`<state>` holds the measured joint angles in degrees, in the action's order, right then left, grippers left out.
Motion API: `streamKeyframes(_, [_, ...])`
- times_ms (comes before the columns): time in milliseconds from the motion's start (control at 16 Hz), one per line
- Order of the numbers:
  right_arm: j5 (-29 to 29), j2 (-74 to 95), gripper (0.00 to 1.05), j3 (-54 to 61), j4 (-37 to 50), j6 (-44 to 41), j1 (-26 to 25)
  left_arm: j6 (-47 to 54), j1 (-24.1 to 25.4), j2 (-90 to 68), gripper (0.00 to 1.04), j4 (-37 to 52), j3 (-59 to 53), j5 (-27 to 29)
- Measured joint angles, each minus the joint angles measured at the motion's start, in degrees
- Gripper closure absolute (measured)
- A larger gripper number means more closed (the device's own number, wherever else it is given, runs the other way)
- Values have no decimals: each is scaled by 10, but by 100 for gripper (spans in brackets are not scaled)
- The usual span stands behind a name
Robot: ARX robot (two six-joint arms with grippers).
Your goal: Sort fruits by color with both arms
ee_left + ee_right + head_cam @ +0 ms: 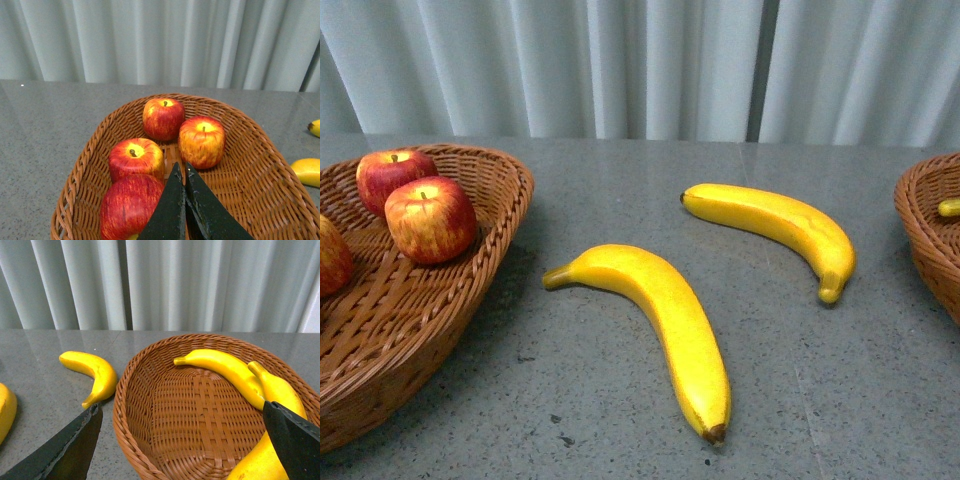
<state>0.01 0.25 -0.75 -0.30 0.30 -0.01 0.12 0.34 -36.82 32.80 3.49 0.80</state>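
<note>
On the grey table lie two yellow bananas, one near [660,315] and one farther right [775,222]. Red apples [430,218] [392,174] rest in the left wicker basket [515,188]. Neither arm shows in the front view. In the left wrist view my left gripper [181,167] is shut and empty, hovering over the basket [215,102] of several apples [135,159], its tips close to them. The right gripper [181,409] is wide open above the right basket [200,415], which holds two bananas [225,367] [277,390]; one finger [292,440] is close over one of them.
The right basket [923,225] sits at the table's right edge with a banana tip [948,207] showing. A pale curtain hangs behind the table. A loose banana [92,371] lies just outside the right basket's rim, and another [307,171] lies beside the left basket.
</note>
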Motion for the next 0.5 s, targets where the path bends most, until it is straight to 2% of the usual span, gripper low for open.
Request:
streamKeyframes(125, [0, 0, 6, 0, 0, 0, 0, 0, -5, 36, 103, -24, -10, -8])
streamKeyframes(187, [0, 0, 6, 0, 0, 0, 0, 0, -5, 38, 103, 3, -26, -7])
streamKeyframes(499, [0, 0, 6, 0, 0, 0, 0, 0, -5, 123, 103, -81, -26, -8])
